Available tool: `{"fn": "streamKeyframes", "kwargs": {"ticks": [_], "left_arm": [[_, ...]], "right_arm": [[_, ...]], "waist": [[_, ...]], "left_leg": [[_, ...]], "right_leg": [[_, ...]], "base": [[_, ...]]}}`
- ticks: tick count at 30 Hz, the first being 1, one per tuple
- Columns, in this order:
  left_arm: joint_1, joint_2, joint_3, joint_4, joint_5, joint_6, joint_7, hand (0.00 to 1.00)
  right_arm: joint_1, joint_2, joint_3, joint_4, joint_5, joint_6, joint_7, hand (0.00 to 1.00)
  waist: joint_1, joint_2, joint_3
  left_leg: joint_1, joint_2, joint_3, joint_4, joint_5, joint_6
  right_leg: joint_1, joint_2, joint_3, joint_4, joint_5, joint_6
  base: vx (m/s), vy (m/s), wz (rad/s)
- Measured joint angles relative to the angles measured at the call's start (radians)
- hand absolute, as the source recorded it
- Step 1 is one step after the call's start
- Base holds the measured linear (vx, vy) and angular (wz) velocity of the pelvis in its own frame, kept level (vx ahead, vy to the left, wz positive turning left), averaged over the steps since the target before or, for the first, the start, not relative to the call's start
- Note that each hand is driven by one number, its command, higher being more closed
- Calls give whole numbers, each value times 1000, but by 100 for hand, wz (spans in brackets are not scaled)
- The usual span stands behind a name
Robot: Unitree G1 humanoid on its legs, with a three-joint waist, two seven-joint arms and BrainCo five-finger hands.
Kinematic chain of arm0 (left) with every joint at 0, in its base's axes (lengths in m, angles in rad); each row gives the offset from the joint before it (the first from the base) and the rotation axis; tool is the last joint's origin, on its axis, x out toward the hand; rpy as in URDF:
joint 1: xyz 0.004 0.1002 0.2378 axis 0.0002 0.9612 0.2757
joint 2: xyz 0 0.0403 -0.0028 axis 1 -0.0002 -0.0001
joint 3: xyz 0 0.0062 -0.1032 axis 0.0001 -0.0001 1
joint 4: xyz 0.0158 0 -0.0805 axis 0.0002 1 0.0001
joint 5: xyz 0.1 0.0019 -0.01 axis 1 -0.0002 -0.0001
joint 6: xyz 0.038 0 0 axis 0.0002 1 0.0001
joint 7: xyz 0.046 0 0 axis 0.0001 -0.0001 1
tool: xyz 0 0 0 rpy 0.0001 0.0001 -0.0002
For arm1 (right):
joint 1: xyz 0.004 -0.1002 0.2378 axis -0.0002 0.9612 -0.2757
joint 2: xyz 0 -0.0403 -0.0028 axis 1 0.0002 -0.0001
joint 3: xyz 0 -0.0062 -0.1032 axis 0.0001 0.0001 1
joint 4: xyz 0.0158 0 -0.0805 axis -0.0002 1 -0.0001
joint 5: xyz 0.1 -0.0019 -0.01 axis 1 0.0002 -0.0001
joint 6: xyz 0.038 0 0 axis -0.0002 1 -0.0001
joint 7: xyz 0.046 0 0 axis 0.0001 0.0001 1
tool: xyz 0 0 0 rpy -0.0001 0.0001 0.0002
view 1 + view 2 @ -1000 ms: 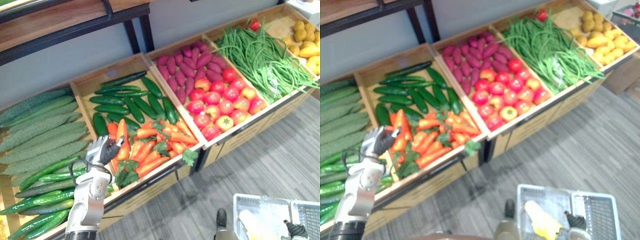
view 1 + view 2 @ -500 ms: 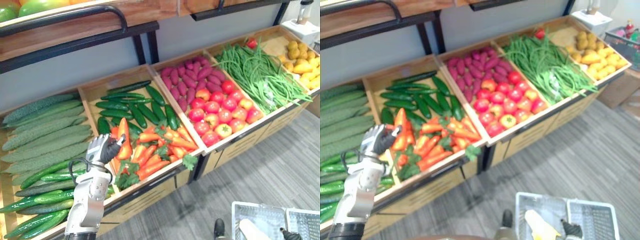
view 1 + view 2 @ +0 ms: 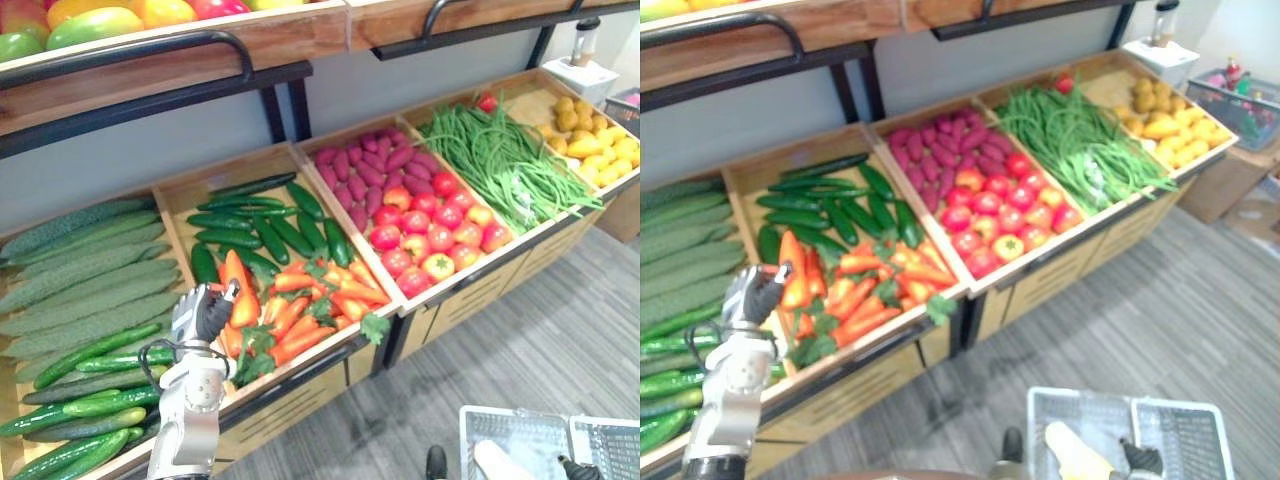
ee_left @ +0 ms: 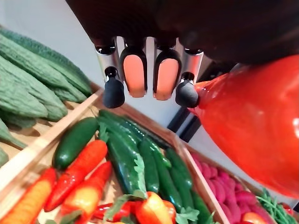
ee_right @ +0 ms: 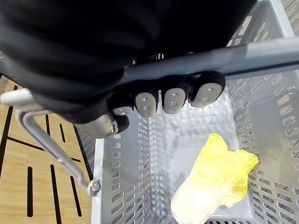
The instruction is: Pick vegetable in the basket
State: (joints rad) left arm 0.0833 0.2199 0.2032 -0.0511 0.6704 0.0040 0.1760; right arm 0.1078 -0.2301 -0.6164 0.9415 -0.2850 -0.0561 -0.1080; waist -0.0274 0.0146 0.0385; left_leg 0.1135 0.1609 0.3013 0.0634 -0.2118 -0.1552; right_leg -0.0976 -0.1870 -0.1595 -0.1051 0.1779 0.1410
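My left hand (image 3: 198,312) is shut on a long orange-red pepper (image 3: 238,296), holding it just above the left edge of the crate of peppers and dark cucumbers (image 3: 262,230). In the left wrist view the pepper (image 4: 252,135) bulges beside the curled fingers (image 4: 140,74). My right hand (image 3: 1143,457) is low at the right, its fingers (image 5: 173,100) curled round the grey handle (image 5: 261,53) of a white mesh basket (image 3: 1080,396). A pale yellow leafy vegetable (image 5: 215,182) lies in the basket.
Sloping wooden crates run left to right: bumpy gourds and light cucumbers (image 3: 85,280), purple roots and tomatoes (image 3: 410,200), green beans (image 3: 505,160), yellow produce (image 3: 590,140). A shelf with black rails (image 3: 150,60) overhangs them. Grey plank floor (image 3: 540,330) lies in front.
The camera has moved, so the whole stand sits lower and further left in the picture. My left hand keeps the pepper by the crate's left edge; the right still holds the basket.
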Motion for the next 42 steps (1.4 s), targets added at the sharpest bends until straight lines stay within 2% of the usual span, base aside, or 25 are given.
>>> {"fn": "streamKeyframes", "kwargs": {"ticks": [5,6,16,20,23,24,30,36,39,42], "left_arm": [[-2,-22,-10,-1,-13,-2,8,100],[-1,-31,-31,-1,-38,-4,12,100],[-12,-74,-166,-20,-40,-42,0,100],[-12,-101,-220,-24,-113,-50,-7,100],[-12,-103,-242,-25,-118,-51,-8,100],[-13,-105,-251,-25,-117,-51,-8,0],[-29,-109,-281,-25,-96,-53,-8,0],[-31,-87,-276,-24,-16,-56,-23,0],[-31,-25,-276,-24,17,-81,-23,0],[-31,100,-270,-24,46,-112,-23,0]], "right_arm": [[0,-3,21,-48,-24,2,-14,100],[1,-7,40,-74,-31,4,-15,100],[-15,-13,47,-181,-32,3,-16,100],[-5,-14,46,-209,-32,7,-20,100],[2,-15,46,-238,-32,9,-24,100],[4,-15,46,-253,-32,9,-27,100],[36,-14,40,-301,-32,8,-55,100],[53,-6,35,-305,-32,9,-56,100],[53,0,35,-305,-32,9,-56,100],[56,0,35,-305,-32,8,-56,100]], "waist": [[-1,2,-1],[-2,3,-1],[-3,5,-1],[-3,7,0],[-1,8,0],[-1,8,0],[-4,8,1],[-2,9,0],[-2,9,0],[0,9,0]], "left_leg": [[12,-4,17,-6,0,1],[12,-7,20,-6,-1,1],[13,-7,46,-1,-1,0],[16,-7,51,2,-1,0],[26,-6,68,1,-2,0],[32,-5,75,3,-6,-1],[32,-4,80,9,-13,-3],[33,-4,81,8,-13,-3],[33,-3,80,8,-13,-3],[33,-2,77,9,-13,-3]], "right_leg": [[-1,0,18,0,4,6],[-5,-2,25,0,5,8],[-21,6,57,1,14,6],[-21,8,63,4,14,6],[-21,12,77,4,14,6],[-21,15,87,5,14,7],[-21,15,91,5,15,8],[-20,15,90,5,15,8],[-19,15,89,5,15,8],[-17,15,87,5,15,8]], "base": [[-13,-28,-9],[-21,-24,-6],[-23,-45,-9],[-28,-48,-3],[-22,-40,-13],[-32,-52,-21],[-20,-41,-4],[-14,-46,0],[-21,-46,1],[-23,-47,2]]}}
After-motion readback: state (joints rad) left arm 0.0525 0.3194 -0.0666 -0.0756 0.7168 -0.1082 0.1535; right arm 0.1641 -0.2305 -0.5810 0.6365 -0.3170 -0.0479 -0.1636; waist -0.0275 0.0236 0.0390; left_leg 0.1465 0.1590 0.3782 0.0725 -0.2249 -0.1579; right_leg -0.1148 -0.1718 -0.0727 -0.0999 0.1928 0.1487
